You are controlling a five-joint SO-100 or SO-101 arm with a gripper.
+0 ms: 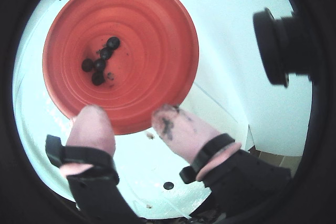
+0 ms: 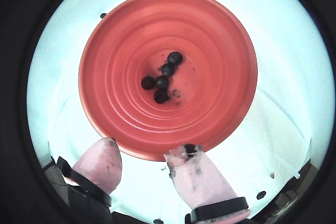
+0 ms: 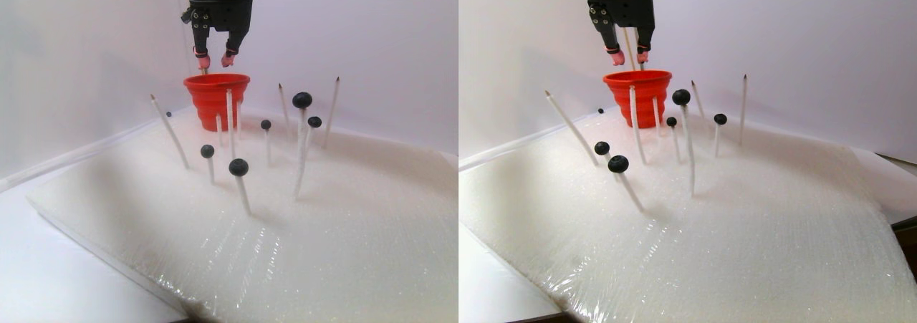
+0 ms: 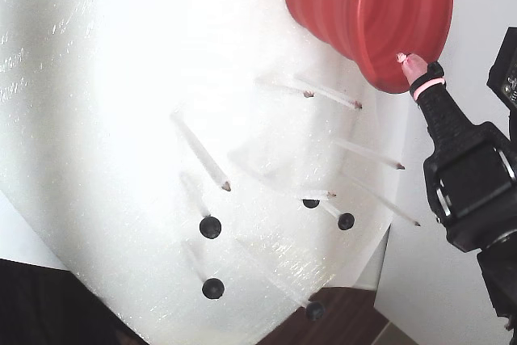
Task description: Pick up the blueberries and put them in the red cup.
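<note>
Hovering over the red cup (image 2: pixel 131 124), the gripper (image 2: pixel 144 153) hangs with its pink fingertips (image 2: pixel 100 163) spread apart and nothing between them.

Five blueberries (image 2: pixel 161 82) lie clustered on the cup's floor in both wrist views; in the stereo pair view five more (image 3: pixel 238 167) sit atop thin white sticks (image 3: pixel 169 132) planted in a white foam sheet (image 3: pixel 344 230) in front of the cup.

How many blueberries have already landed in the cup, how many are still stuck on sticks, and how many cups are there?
Blueberries inside the red cup: 5
Blueberries on top of white sticks: 5
The red cup itself: 1
Total: 11
</note>
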